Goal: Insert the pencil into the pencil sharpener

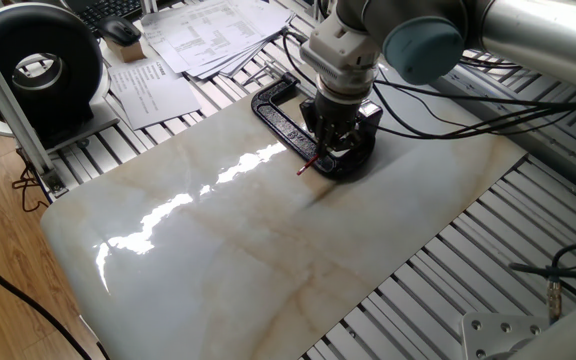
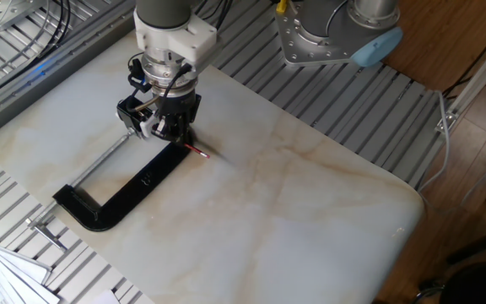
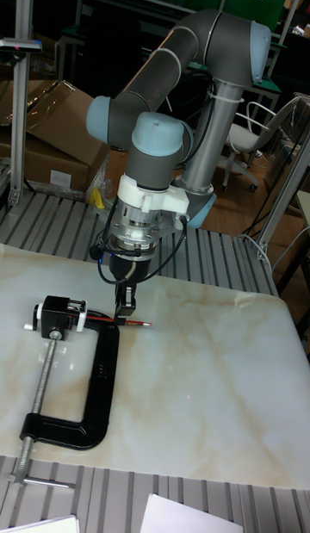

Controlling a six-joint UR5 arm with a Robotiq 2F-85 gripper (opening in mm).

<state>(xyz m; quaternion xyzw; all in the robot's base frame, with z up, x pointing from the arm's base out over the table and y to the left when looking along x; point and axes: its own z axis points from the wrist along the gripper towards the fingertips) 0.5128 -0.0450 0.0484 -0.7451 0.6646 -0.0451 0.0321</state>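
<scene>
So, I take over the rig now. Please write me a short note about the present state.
End effector: shut on the thin dark-red pencil, held about level, low over the marble table.
Small black box sharpener: held in the black C-shaped clamp, left of the end effector in the tall view.
Done: pencil gripped, its far end at the sharpener.
Left: whether it is fully in cannot be seen; check, then release.

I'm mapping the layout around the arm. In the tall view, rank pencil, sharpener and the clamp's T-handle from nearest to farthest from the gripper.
1. Pencil: held in the gripper.
2. Sharpener: left of the gripper, at the clamp's top.
3. T-handle: lower left, on the front slats.
</scene>
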